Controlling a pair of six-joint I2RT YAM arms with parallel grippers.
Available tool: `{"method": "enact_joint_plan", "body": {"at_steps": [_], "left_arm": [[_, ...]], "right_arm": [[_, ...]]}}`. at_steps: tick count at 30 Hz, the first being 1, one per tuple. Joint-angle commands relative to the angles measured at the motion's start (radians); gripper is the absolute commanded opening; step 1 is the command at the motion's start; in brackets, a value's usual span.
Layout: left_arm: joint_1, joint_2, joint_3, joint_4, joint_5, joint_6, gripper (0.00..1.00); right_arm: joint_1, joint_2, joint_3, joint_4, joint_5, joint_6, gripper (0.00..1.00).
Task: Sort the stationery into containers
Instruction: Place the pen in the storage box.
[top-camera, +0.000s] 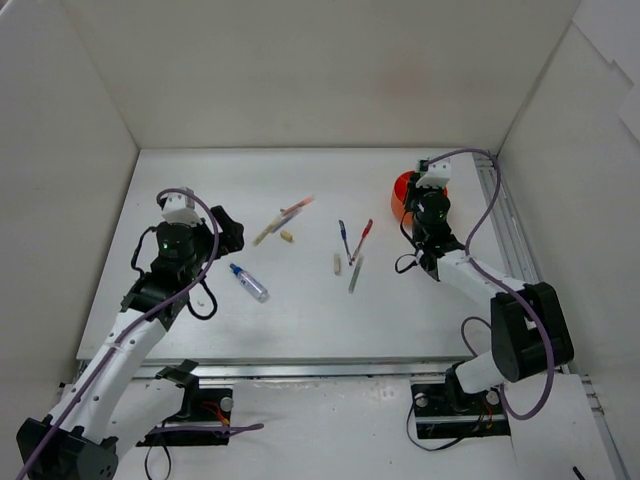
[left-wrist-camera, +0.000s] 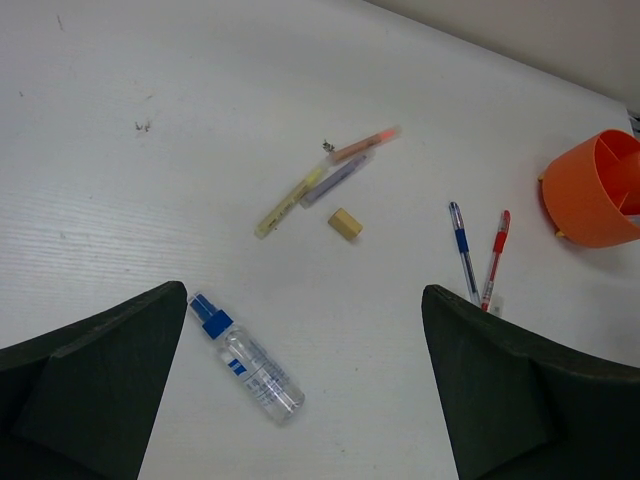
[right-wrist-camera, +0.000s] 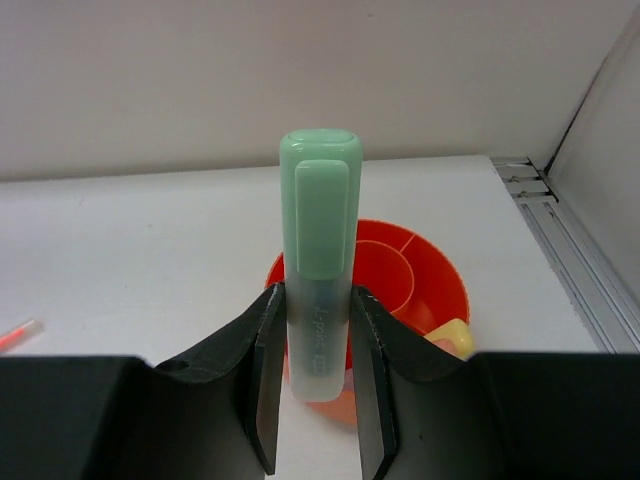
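Note:
My right gripper (right-wrist-camera: 318, 340) is shut on a green highlighter (right-wrist-camera: 320, 230), held upright just above the near rim of the round orange pot (right-wrist-camera: 440, 280). A yellow highlighter (right-wrist-camera: 451, 337) lies in the pot. In the top view the pot (top-camera: 401, 193) is at the back right, partly hidden by this gripper (top-camera: 432, 198). My left gripper (left-wrist-camera: 304, 300) is open and empty above the table. A blue-capped clear tube (left-wrist-camera: 248, 360) lies by its left finger. Slim highlighters (left-wrist-camera: 290, 200), a beige stub (left-wrist-camera: 344, 223), a blue pen (left-wrist-camera: 461, 245) and a red pen (left-wrist-camera: 494, 255) lie beyond.
Another beige stub (top-camera: 337, 263) and a grey slim pen (top-camera: 356, 273) lie near the table's middle. White walls close the back and both sides. A metal rail (top-camera: 505, 225) runs along the right edge.

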Motion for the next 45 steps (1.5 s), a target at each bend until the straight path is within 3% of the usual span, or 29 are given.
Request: {"method": "enact_joint_plan", "body": {"at_steps": [1, 5, 14, 37, 43, 44, 45], "left_arm": [[-0.002, -0.026, 0.046, 0.027, 0.006, 0.010, 0.99], [-0.002, -0.046, 0.045, 0.010, -0.016, 0.008, 0.99], [-0.002, -0.046, 0.052, -0.012, -0.044, 0.012, 0.99], [-0.002, -0.001, 0.065, -0.027, -0.073, 0.022, 0.99], [-0.002, -0.012, 0.059, -0.033, -0.074, 0.019, 0.99], [-0.002, -0.014, 0.059, -0.033, -0.074, 0.018, 0.99], [-0.002, -0.017, 0.059, -0.036, -0.074, 0.018, 0.99]], "right_arm": [[-0.042, 0.052, -0.009, 0.300, 0.050, 0.062, 0.00], [-0.048, 0.165, 0.036, 0.344, 0.096, 0.101, 0.00], [-0.056, 0.248, 0.068, 0.385, 0.079, 0.181, 0.00], [-0.059, 0.373, 0.100, 0.427, 0.199, 0.082, 0.03], [-0.058, 0.354, 0.077, 0.430, 0.205, 0.090, 0.13], [-0.056, 0.348, 0.065, 0.430, 0.204, 0.092, 0.16], [-0.059, 0.342, 0.059, 0.430, 0.199, 0.104, 0.28]]}}
